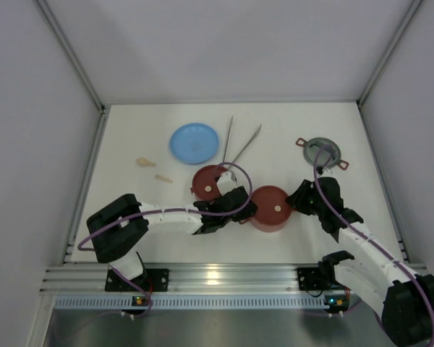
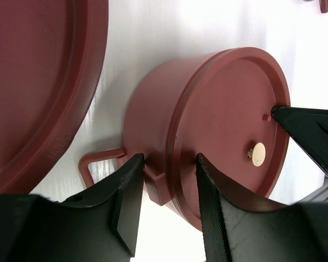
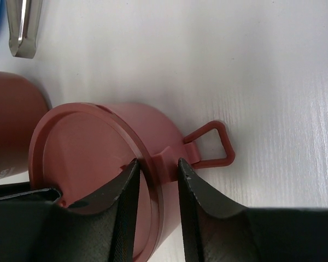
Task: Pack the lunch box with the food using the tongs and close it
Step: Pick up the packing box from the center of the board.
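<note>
Left pincer (image 2: 168, 164) stands apart, straddling the side lug (image 2: 159, 185) of a lidded red bowl (image 2: 224, 120) in the middle of the bench (image 1: 130, 130)! Right pincer (image 3: 158, 166) hugs the opposite lug (image 3: 165, 158); whether it bites, I cannot tell. The second bowl (image 1: 208, 182) sits just beside, lid on. Beyond lie the tongs (image 1: 235, 148), next to the blue plate (image 1: 194, 143), with the grey lid (image 1: 322, 152) far right.

Found bowl (image 1: 270, 208) between left gripper (image 2: 169, 164) and right gripper (image 3: 158, 164).
Noted second bowl (image 1: 208, 181) behind and left of it, plate (image 1: 194, 143) behind that, tongs (image 1: 239, 146) just right of plate, top lid (image 1: 322, 152) far right, two food pieces (image 1: 145, 163) left of second bowl.
</note>
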Robot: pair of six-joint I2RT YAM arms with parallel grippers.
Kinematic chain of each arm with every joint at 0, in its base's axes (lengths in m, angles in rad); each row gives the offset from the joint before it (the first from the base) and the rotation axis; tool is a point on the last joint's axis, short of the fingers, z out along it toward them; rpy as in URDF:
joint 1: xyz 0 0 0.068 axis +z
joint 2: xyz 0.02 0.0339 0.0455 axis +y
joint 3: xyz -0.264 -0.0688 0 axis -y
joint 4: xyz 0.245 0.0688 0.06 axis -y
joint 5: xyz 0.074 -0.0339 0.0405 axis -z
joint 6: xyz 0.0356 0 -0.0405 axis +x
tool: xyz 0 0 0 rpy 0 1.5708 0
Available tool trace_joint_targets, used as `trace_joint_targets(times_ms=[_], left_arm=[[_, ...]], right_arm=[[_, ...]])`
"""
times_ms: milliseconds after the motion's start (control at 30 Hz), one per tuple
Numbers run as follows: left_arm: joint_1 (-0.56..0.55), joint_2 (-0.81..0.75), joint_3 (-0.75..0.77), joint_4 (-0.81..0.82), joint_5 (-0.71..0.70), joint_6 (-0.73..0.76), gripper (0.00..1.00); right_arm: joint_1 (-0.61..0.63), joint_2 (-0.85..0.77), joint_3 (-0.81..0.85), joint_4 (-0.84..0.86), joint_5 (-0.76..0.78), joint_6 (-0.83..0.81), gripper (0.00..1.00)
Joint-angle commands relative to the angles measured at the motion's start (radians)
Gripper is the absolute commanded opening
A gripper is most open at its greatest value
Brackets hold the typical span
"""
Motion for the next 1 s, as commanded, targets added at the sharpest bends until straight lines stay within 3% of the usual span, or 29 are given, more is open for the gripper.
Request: trace_joint_targets(times_ms=[0,433,667,967], left_arm=[[-0.003,0.021,-0.043,-0.083,0.057,0.009,0.39],[0.009,-0.012,-0.054,-0.066,0.057,0.009,0.27],[0.007,0.003,-0.098,-0.014,0.090,-0.005,0.33],[0.009,-0.023,-0.169,0.035,0.113,-0.034,0.43]], right_arm=[[0.000,-0.009,-0.045,-0.030,-0.079,0.012,0.24],[0.000,-0.080,-0.035,-0.085,-0.093,0.018,0.16],[0.000,-0.052,-0.056,-0.075,-0.093,0.021,0.20],[0.000,-0.044,-0.108,0.011,-0.123,0.050,0.35]])
